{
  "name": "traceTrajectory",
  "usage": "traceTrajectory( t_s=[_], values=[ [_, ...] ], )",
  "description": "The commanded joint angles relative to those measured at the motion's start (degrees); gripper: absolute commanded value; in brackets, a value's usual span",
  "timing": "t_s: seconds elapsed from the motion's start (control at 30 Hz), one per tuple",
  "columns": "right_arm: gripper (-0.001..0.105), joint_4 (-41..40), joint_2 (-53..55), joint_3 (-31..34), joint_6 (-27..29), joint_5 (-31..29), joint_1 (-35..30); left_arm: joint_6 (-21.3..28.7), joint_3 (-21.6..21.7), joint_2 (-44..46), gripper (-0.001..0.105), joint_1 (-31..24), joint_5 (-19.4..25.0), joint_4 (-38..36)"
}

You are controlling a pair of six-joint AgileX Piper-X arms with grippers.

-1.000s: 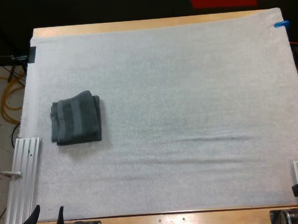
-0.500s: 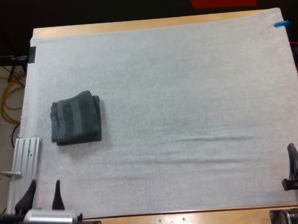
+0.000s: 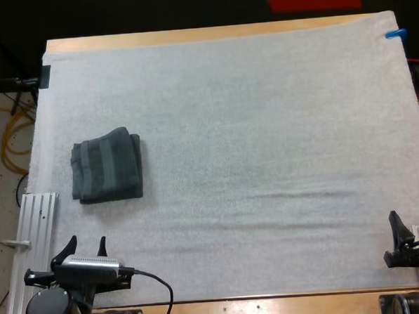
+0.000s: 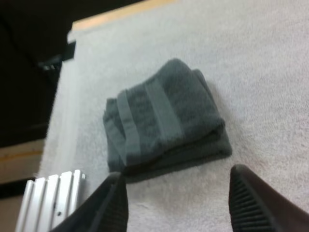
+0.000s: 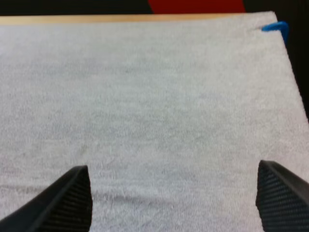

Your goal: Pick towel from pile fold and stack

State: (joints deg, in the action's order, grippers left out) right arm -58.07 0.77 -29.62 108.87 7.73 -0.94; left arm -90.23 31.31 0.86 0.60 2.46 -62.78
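Two pairs of black fingers are standing spread and holding nothing. The left gripper (image 3: 84, 244) is hovering over the near left corner of the white mat (image 3: 264, 126), and in its wrist view it is framing bare mat just short of the folded towel (image 3: 106, 165). The right gripper (image 3: 414, 220) is hanging at the mat's near right edge, well apart from the towel. That towel, dark grey-green with a paler band, is lying as a neat block near the mat's left edge. I am judging the main risk to be a shallow pinch. If the left gripper is closing on the top layer alone, it is likely pulling the fold open or dragging the block sideways. Going too low is risking a bite of the soft mat, which is already showing a faint ripple across its near part. A metal rail (image 3: 34, 236) is lying beside the left arm, where a wide swing could clip it. The wooden table (image 3: 189, 36) is showing past the mat's far edge.
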Motion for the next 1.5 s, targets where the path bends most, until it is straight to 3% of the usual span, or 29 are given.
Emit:
traceTrajectory(
  t_s=[0.0, 0.37, 1.47],
  values=[
    [0.069, 0.2, 2.2, 0.1, 0.7, 0.3, 0.0, -1.3, -0.3, 7.9, 0.046, -0.1, 0.4, 0.9],
    [0.069, 0.3, 2.2, 0.1, 0.6, 0.3, 0.0, -1.3, -3.5, 7.8, 0.046, -0.1, 0.4, 7.6],
    [0.069, 0.3, 2.2, 0.1, 0.6, 0.1, 0.0, -1.3, -3.4, 7.8, 0.046, -0.1, 0.4, 7.7]
  ],
)
